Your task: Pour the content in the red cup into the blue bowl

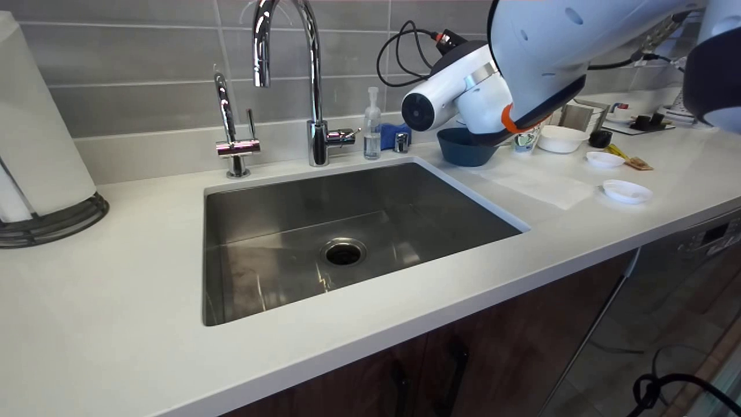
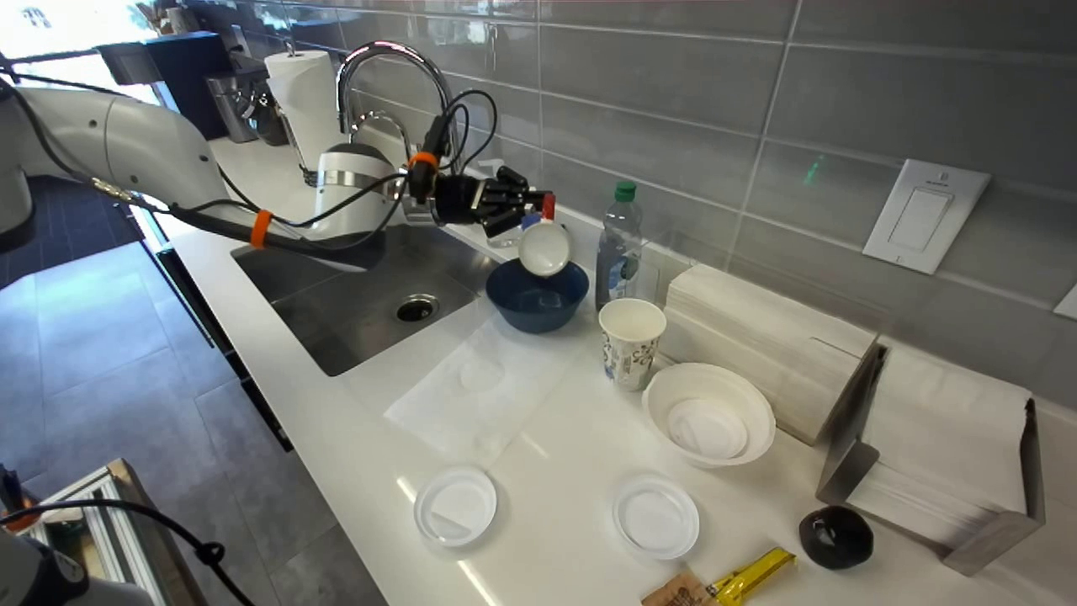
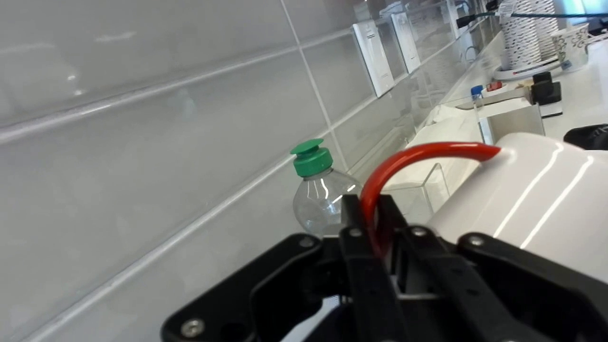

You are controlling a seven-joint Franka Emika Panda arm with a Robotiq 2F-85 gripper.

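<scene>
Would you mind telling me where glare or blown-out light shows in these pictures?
Wrist view: bright streaks along the red-handled mug, small glints on the wall tiles; in an exterior view: light streaks on the counter and a top left corner washed out nearly white; in an exterior view: thin glints in the sink.

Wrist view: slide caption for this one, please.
Gripper pinching the red handle of a white mug, green-capped bottle beyond.
</scene>
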